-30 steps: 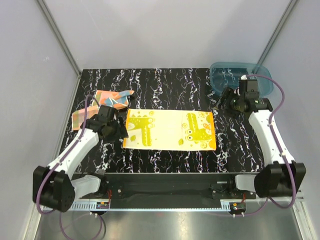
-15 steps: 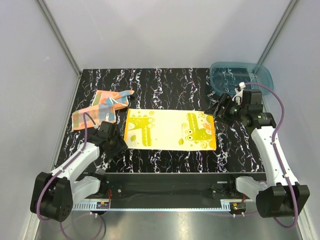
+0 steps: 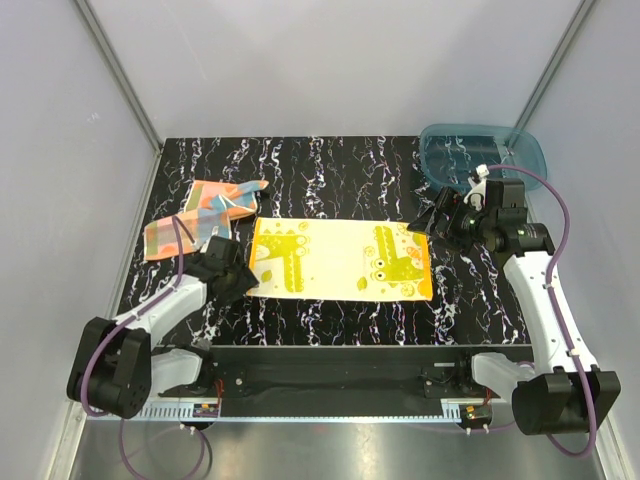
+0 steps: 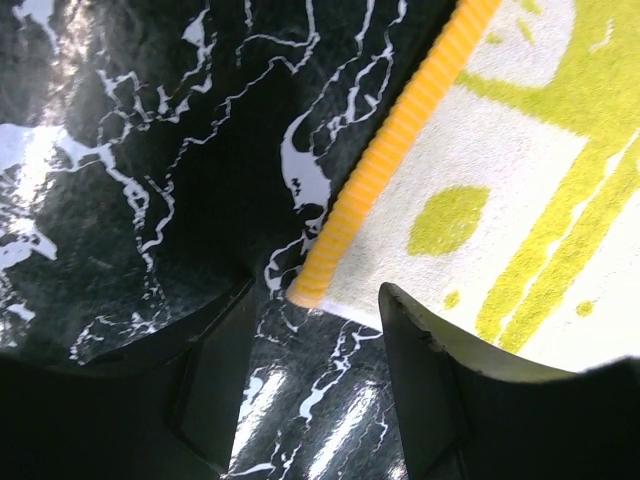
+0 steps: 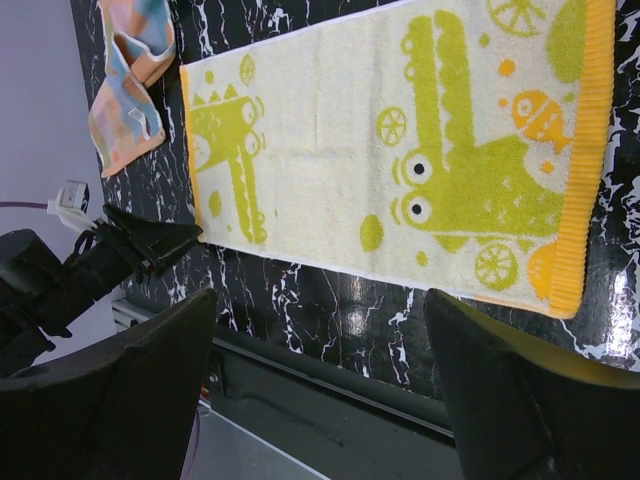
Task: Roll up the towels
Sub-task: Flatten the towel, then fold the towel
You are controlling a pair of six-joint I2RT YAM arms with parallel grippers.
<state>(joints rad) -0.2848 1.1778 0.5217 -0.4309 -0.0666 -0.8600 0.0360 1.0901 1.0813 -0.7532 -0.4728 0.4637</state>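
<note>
The yellow towel [image 3: 340, 260] lies flat and spread out in the middle of the black marble table. The orange towel [image 3: 205, 215] lies crumpled at the back left. My left gripper [image 3: 240, 283] is open and low at the yellow towel's near-left corner. In the left wrist view that orange-ribbed corner [image 4: 312, 292] lies just ahead of the gap between my open fingers [image 4: 440, 400]. My right gripper [image 3: 432, 222] is open and empty, hovering over the towel's far-right corner. The right wrist view shows most of the yellow towel [image 5: 400, 170] and the orange towel [image 5: 135, 80].
A translucent teal bin [image 3: 480, 155] stands at the back right corner, just behind my right arm. The table's front rail [image 5: 330, 360] runs below the towel's near edge. Grey walls close in the table on three sides.
My left gripper moved down to the yellow towel's near-left corner. My right arm swung from the bin toward the towel's far-right corner. The towels have not moved.
</note>
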